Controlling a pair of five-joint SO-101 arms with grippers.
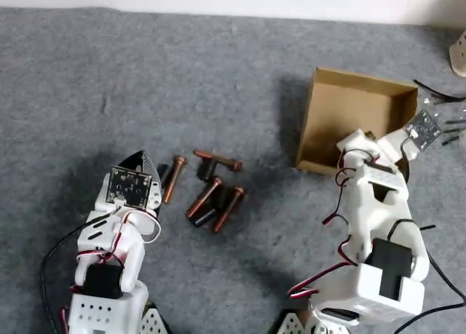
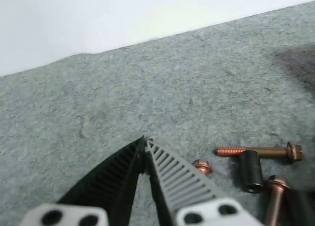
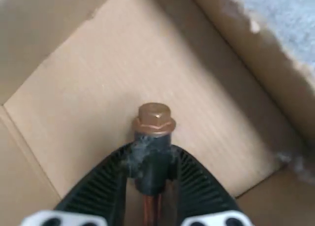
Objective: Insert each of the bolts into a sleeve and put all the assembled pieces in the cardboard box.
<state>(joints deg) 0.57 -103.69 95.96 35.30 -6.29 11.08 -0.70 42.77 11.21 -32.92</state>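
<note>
My right gripper (image 3: 152, 153) is shut on an assembled piece: a black sleeve (image 3: 150, 173) with a copper bolt through it, the hex head (image 3: 154, 118) sticking out past the fingertips. It hangs just above the floor of the cardboard box (image 3: 93, 88). From above, the right arm (image 1: 375, 185) leans over the near edge of the box (image 1: 349, 105). My left gripper (image 2: 145, 143) is shut and holds nothing. It sits well above the carpet, just left of the loose pile. Several copper bolts (image 1: 204, 196) and black sleeves (image 1: 207, 169) lie there, with a bolt (image 2: 256, 150) and a sleeve (image 2: 251, 171) close by.
Grey carpet (image 1: 145, 79) covers the table, with open room behind and left of the pile. Black cables and small parts (image 1: 444, 112) lie right of the box. A white wall (image 2: 98, 19) bounds the far edge.
</note>
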